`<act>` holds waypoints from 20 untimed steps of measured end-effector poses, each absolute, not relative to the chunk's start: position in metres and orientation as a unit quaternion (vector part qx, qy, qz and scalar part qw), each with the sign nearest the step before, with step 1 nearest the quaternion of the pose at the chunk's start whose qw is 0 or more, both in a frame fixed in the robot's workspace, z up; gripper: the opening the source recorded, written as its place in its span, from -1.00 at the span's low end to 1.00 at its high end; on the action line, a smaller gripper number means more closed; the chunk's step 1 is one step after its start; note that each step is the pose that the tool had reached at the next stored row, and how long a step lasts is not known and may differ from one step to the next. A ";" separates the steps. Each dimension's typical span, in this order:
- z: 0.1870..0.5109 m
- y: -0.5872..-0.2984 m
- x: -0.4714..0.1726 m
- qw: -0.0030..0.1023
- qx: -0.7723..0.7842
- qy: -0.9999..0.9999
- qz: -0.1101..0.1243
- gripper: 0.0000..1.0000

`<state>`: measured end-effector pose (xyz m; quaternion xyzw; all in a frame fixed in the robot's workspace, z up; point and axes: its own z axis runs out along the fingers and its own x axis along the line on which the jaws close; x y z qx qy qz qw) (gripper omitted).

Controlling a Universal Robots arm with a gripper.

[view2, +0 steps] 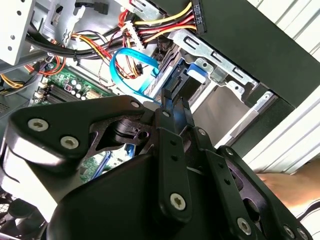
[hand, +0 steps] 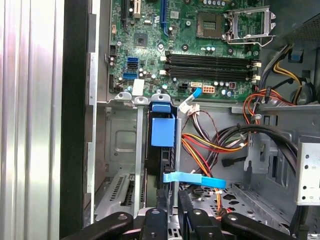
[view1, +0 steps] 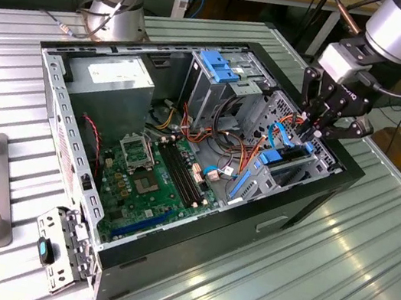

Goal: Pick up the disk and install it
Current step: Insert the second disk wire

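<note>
Exterior view, left to right: green board (view1: 153,177) lying flat in open computer case (view1: 58,117); then disk (view1: 275,160) standing on edge in metal bay (view1: 302,168); then gripper (view1: 310,138) right above, fingers part open, not gripping disk's blue frame.

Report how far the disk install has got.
Done: the disk is picked up and stands on edge in the drive cage of the open computer case. In hand: nothing; the gripper is part open by the disk. The disk is released; whether it is fully seated cannot be told.
</note>
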<state>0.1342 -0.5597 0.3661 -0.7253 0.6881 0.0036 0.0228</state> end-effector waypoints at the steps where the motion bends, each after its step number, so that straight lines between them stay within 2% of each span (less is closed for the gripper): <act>1: 0.366 -0.560 0.135 0.023 -0.726 0.688 0.004 -0.53; 20: 0.366 -0.554 0.145 0.023 -0.732 0.681 0.004 -0.53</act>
